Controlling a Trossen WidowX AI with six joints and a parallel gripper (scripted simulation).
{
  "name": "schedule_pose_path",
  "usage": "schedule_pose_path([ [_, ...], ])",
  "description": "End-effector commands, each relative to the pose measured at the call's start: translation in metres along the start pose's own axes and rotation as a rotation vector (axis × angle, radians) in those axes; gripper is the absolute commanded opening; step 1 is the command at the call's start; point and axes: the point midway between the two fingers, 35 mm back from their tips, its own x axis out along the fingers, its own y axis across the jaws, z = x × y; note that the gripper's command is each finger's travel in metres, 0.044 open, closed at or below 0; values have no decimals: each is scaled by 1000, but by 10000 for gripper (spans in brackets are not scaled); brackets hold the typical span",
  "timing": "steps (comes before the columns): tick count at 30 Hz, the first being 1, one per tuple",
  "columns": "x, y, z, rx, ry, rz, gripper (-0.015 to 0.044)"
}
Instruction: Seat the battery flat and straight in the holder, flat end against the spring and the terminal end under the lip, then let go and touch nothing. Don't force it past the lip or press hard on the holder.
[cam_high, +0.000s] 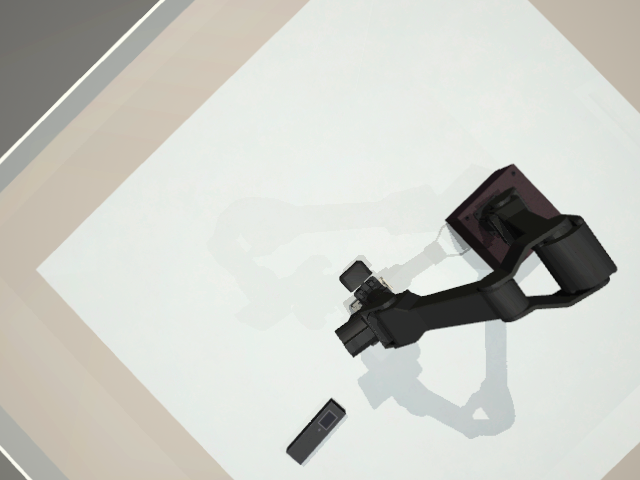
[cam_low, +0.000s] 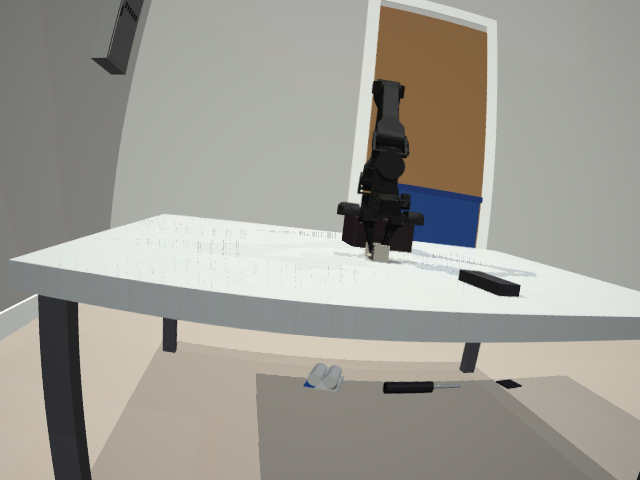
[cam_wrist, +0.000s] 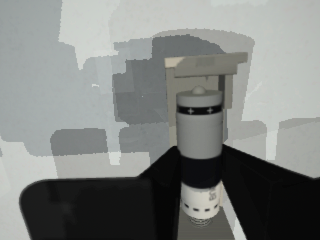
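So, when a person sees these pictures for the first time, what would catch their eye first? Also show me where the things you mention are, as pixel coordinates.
Probably the black arm (cam_high: 454, 307) (cam_low: 388, 124), reaching over the pale table (cam_high: 206, 129) (cam_low: 232, 289) from its dark base. In the wrist view, the banded battery (cam_wrist: 200, 135) stands out, held between the gripper's (cam_wrist: 201, 162) dark fingers above the beige holder (cam_wrist: 200, 64). Behind the arm, an orange-brown and blue panel (cam_low: 439, 103) brightens the grey wall (cam_low: 232, 129).

In the top view, the base (cam_high: 453, 219) stands on the table (cam_high: 206, 155) (cam_low: 320, 304), right of centre. The holder (cam_high: 385, 282) (cam_low: 381, 252) (cam_wrist: 200, 64) sits left of and below it; the box (cam_high: 315, 431) (cam_low: 488, 283) lies at lower centre. In the exterior view, the screwdriver (cam_low: 408, 387) lies on the floor (cam_low: 217, 413), below the table.
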Motion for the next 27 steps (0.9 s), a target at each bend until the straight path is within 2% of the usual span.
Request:
schedule_pose_path([
  [1,1,0,-2,4,22,-2,78],
  [27,1,-1,12,3,33,3,78],
])
